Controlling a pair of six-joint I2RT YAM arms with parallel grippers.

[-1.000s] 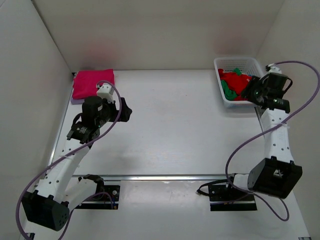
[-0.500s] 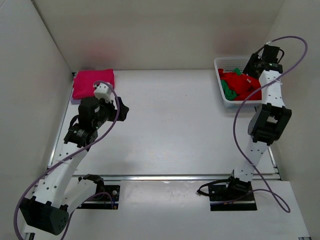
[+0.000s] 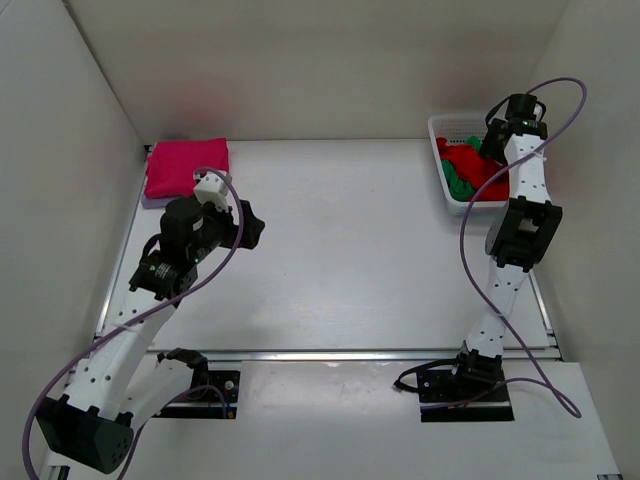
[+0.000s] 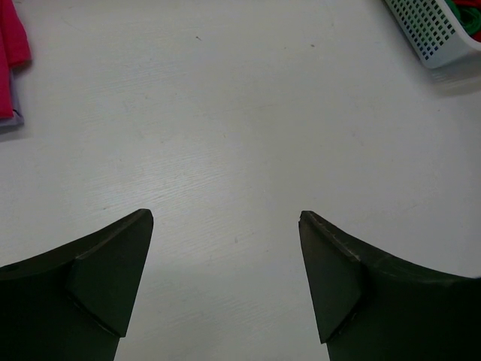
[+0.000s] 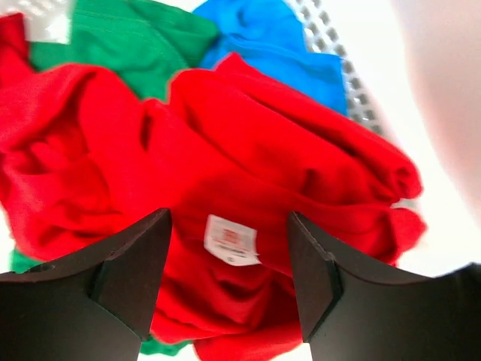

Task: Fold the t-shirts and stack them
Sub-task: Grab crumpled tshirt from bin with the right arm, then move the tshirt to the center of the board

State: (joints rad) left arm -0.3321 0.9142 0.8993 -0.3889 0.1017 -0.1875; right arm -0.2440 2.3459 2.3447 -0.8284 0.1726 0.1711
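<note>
Red t-shirt [image 5: 285, 143] lies crumpled, label up, under the spread right pincer [image 5: 228, 218]; the left pincer [image 4: 225, 214] gapes empty.

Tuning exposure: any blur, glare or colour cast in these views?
Right wrist: soft overall, red t-shirt and basket mesh blurred, right edge blown out white. Left wrist: table sharp, evenly lit. Top external: sharp, magenta t-shirt casts a pink tint on the back wall.
</note>
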